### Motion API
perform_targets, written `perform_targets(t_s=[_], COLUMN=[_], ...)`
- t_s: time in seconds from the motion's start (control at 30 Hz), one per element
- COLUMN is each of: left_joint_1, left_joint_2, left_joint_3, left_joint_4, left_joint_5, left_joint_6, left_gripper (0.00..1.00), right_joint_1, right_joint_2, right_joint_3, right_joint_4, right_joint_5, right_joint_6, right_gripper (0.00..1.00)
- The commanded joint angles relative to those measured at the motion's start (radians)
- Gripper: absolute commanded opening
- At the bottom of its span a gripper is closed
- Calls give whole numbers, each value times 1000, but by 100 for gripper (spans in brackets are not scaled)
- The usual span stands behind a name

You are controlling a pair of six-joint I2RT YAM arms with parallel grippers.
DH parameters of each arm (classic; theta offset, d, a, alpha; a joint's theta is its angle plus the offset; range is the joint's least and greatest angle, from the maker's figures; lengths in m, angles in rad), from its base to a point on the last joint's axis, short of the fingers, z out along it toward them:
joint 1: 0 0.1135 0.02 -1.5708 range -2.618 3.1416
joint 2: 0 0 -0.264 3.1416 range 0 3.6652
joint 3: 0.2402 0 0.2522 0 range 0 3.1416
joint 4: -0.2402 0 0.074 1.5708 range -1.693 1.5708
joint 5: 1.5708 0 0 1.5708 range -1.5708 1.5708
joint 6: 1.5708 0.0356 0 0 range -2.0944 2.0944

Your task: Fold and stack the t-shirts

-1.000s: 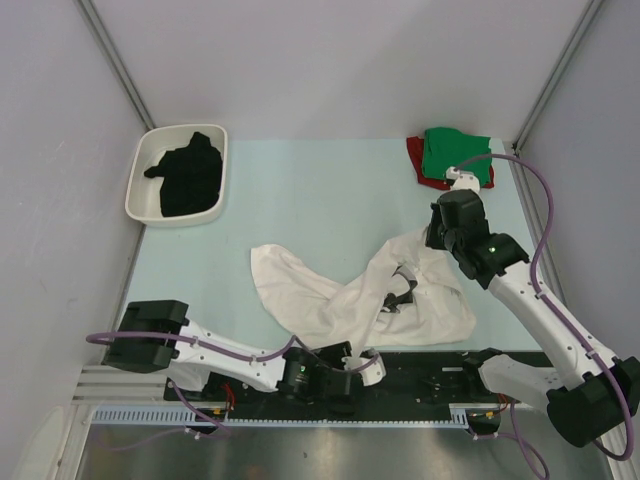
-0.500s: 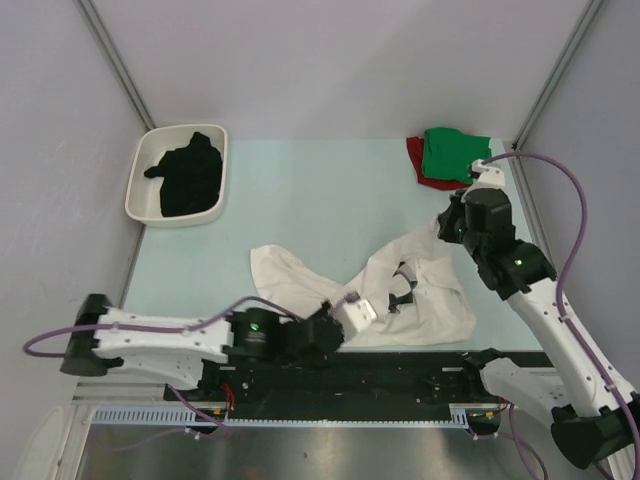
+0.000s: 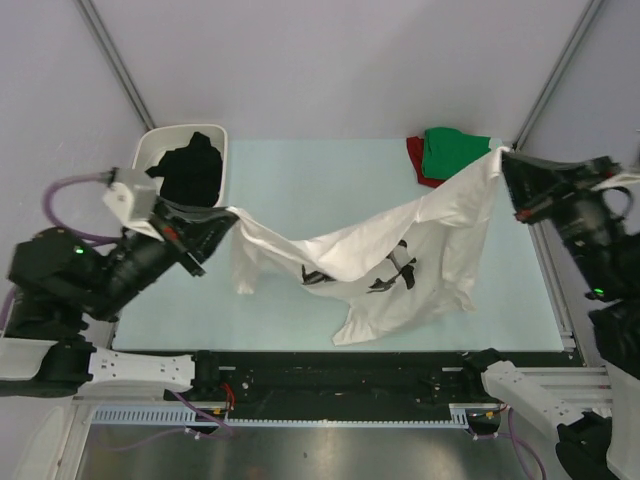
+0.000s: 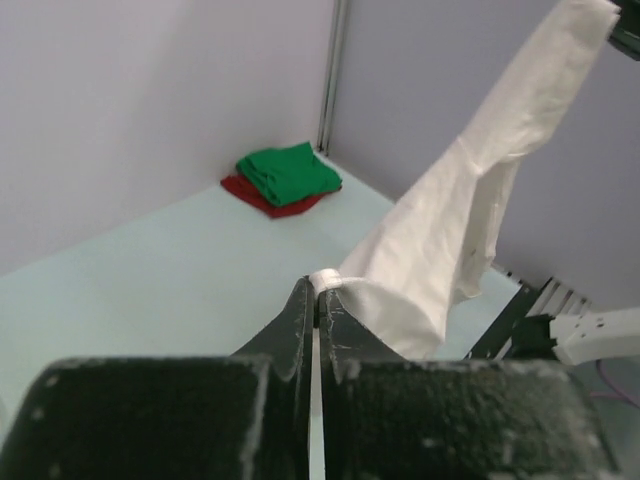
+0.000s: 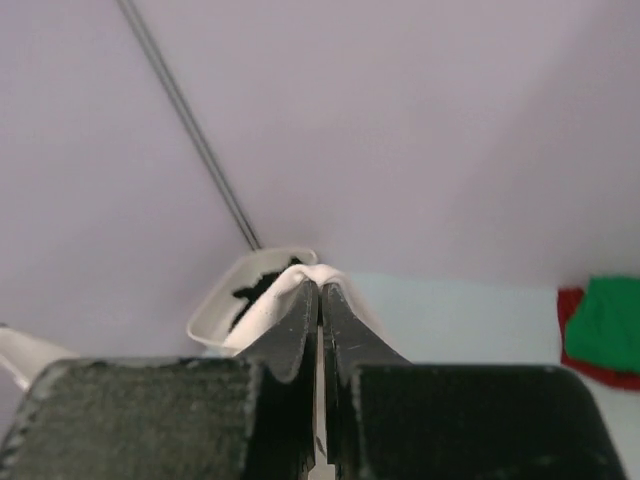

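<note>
The left gripper [image 4: 318, 292] has its two black fingers pressed together on a small pinch of the large white cotton t-shirt [image 3: 420, 235]. It holds that corner in the air above the far left part of the pale green table mat [image 3: 310, 175]. The right gripper [image 5: 320, 288] is likewise clamped tight on a fold of the same cloth, raised over the mat's far right edge.

Between the two pinches the white t-shirt is stretched in a sagging line across the mat, highest at the right. Its body hangs down from that line toward the mat's near edge, with dark printed marks showing on the cloth. One sleeve droops just below the left pinch. Whether the lowest fold touches the mat cannot be told.

At the mat's far right corner the folded green t-shirt [image 3: 455, 150] lies on top of the folded red t-shirt [image 3: 416, 160], whose edge shows on its left side.

At the mat's far left corner stands the white rounded plastic tray [image 3: 143, 155], and the crumpled black t-shirt [image 3: 190, 178] lies inside it. Part of the left arm hides the tray's near end.
</note>
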Motion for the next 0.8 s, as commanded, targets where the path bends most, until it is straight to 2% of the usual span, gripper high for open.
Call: perform_targets(t_s=[0.0, 0.2, 0.3, 0.4, 0.5, 0.67, 0.77], left_joint_1=[3, 4, 3, 3, 3, 1, -14], left_joint_2=[-28, -102, -151, -200, -231, -234, -231], left_joint_3=[125, 186, 198, 203, 203, 172, 84], left_joint_4=[-47, 76, 157, 209, 235, 237, 263], left_joint_5=[42, 128, 183, 248, 253, 176, 83], left_joint_6=[78, 149, 170, 180, 190, 203, 222], left_gripper=[0, 0, 0, 0, 0, 3, 3], right_joint_1=[-5, -15, -18, -23, -31, -46, -51], right_joint_2=[18, 59, 78, 64, 58, 88, 84], right_joint_3=[305, 584, 656, 628, 615, 572, 458], right_joint_4=[-30, -42, -27, 25, 42, 37, 54], right_joint_5=[-150, -180, -225, -259, -267, -258, -223], right_joint_6=[-57, -84, -71, -56, -45, -21, -21], right_gripper=[0, 0, 0, 0, 0, 0, 0])
